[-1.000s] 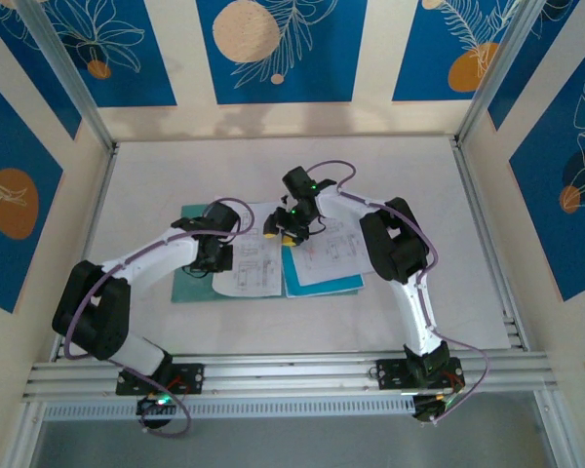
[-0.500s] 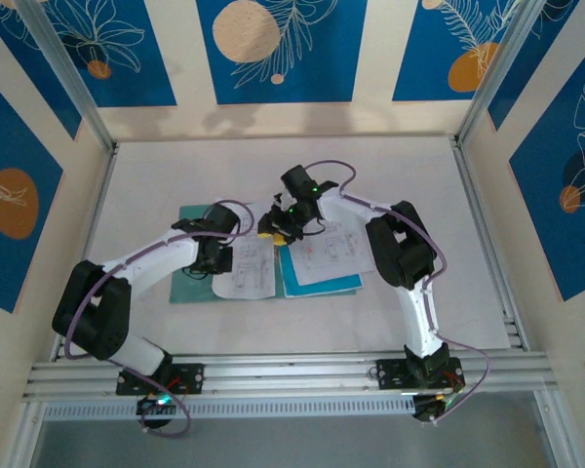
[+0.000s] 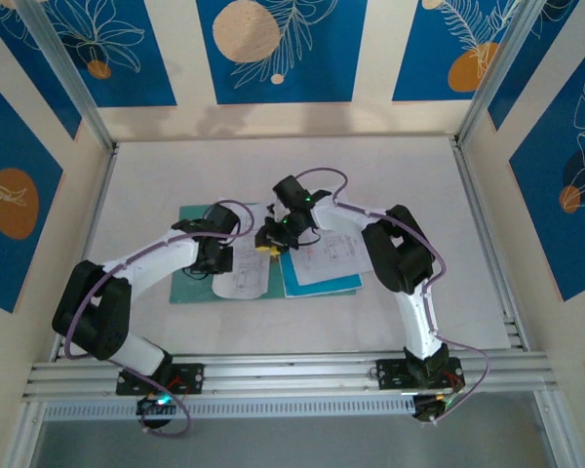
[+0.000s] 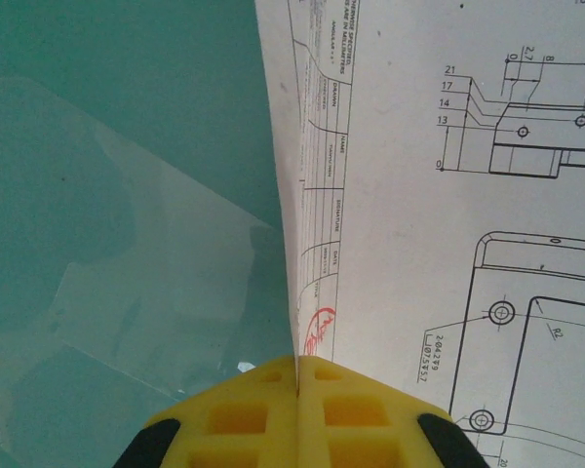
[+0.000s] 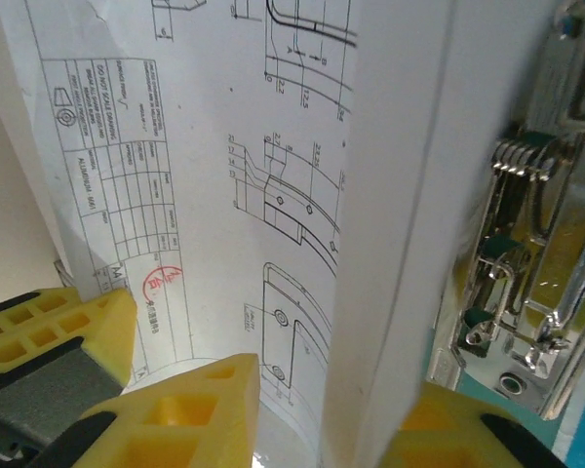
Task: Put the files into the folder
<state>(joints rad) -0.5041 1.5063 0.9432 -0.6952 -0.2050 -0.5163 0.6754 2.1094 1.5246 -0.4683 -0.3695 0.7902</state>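
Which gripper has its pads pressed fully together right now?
The left gripper: its yellow pads meet at the edge of the drawing sheet. On the right gripper a gap shows between them.

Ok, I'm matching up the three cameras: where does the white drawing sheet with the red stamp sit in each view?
Top external: white drawing sheet left of centre, on the teal folder.
Left wrist: sheet across the right half, folder on the left.
Right wrist: sheet left and centre, curling upward.
Shared landmark: the red stamp by the title block, in both wrist views.
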